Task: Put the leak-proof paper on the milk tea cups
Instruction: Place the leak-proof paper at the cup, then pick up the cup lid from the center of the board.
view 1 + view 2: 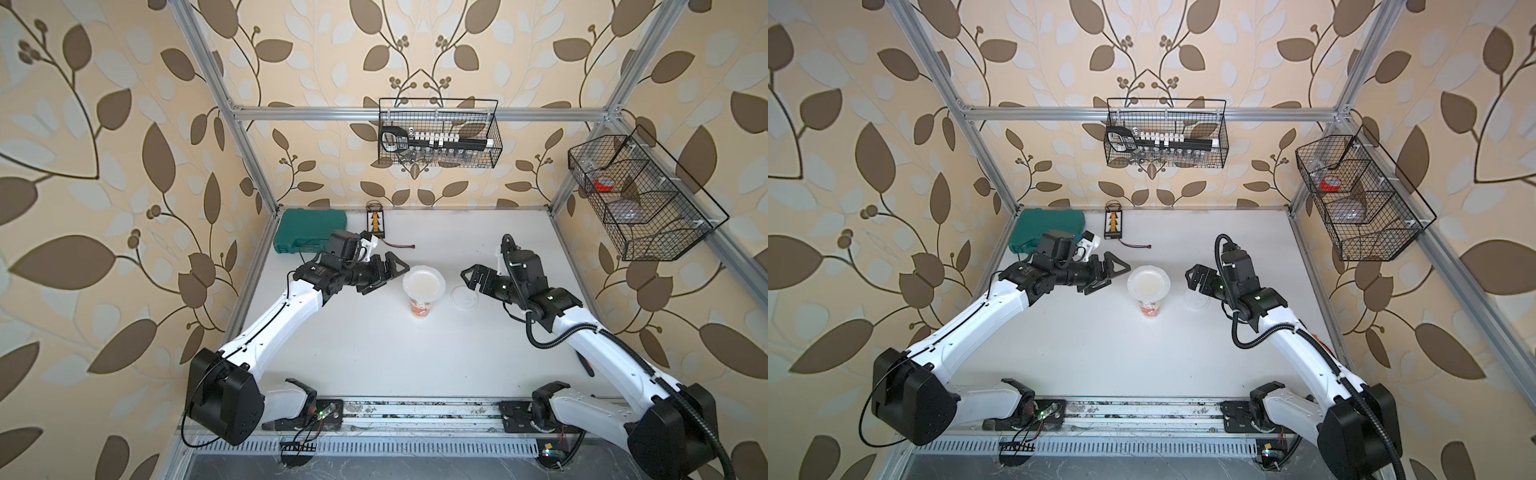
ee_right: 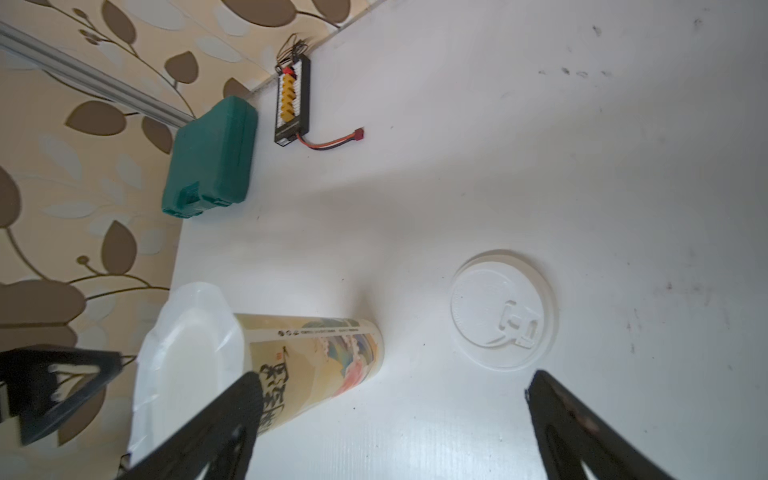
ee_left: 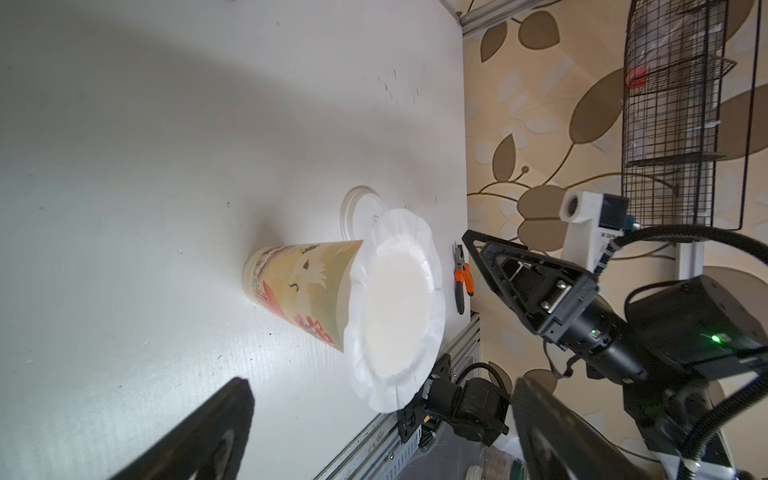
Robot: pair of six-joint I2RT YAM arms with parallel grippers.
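Observation:
The milk tea cup (image 1: 419, 308) (image 1: 1150, 309) stands upright mid-table, yellow-beige with coloured print on its side. The leak-proof paper (image 1: 424, 282) (image 1: 1148, 284) lies across its rim, its wavy edge overhanging all round; the wrist views show it too (image 3: 395, 311) (image 2: 183, 357). My left gripper (image 1: 388, 276) (image 3: 382, 415) is open just left of the cup top, apart from the paper and holding nothing. My right gripper (image 1: 469, 282) (image 2: 392, 399) is open to the cup's right, above the table and empty.
A stiff white lid (image 1: 464, 298) (image 2: 503, 316) lies flat right of the cup, under the right gripper. A green case (image 1: 309, 235) and a small charging board (image 1: 376, 222) sit at the back left. Wire baskets (image 1: 438, 133) (image 1: 640, 199) hang on the frame. Orange-handled pliers (image 3: 463, 282) lie at the table's right edge.

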